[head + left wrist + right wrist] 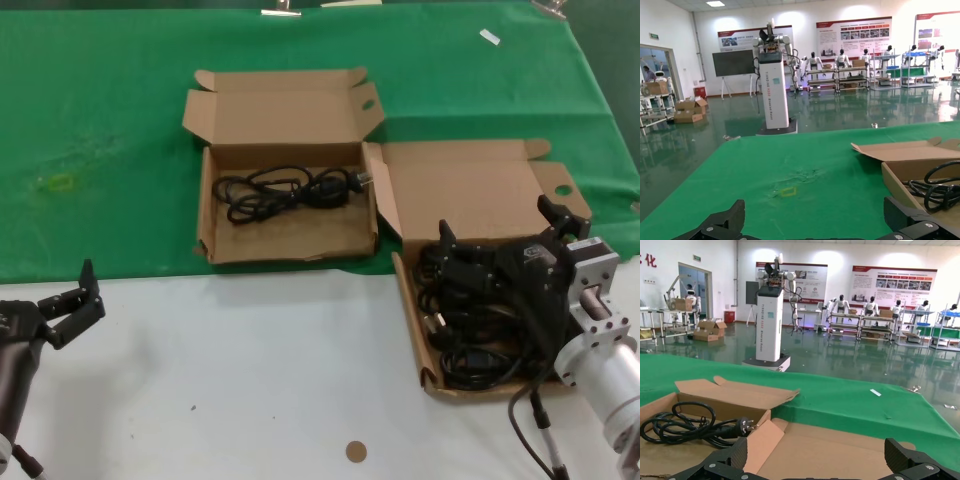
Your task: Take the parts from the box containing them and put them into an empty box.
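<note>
While cords (480, 320) crowd it, right claw (497, 232) gapes.

Coiled black cords (470, 320) in both boxes (415, 345)

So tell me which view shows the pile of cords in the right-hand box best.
The head view: the cord pile fills the right-hand box, partly covered by the right gripper. The left wrist view misses this box; the right wrist view shows only its bare lid.

The right tool (815, 462) shows two black fingertips (910, 457) set wide apart over an open cardboard lid (840, 450). Beyond it, one coiled black cord (687, 427) lies in the other box (735, 400) on the green surface (850, 400).
</note>
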Tool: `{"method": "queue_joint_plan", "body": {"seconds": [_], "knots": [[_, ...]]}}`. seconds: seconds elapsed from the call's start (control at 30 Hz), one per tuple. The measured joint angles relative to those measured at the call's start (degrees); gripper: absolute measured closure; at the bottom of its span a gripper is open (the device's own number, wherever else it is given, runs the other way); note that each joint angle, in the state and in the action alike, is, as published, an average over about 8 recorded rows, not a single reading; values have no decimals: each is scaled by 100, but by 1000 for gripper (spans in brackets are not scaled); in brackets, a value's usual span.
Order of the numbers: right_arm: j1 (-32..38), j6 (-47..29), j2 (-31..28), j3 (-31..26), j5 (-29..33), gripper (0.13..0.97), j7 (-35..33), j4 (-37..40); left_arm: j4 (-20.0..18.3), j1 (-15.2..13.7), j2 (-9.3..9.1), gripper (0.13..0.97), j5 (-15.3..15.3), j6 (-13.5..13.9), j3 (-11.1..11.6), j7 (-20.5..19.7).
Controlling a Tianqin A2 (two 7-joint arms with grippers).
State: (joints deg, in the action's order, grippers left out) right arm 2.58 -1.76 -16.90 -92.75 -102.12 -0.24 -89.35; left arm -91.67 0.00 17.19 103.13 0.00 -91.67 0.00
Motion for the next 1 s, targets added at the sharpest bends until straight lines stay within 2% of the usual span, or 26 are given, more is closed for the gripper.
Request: {"method": "queue_joint_plan", "body": {"seconds": [1.0], "knots": [[0,0,0,0,0,129,0,0,0,0,0,132,0,0,0,0]]}}
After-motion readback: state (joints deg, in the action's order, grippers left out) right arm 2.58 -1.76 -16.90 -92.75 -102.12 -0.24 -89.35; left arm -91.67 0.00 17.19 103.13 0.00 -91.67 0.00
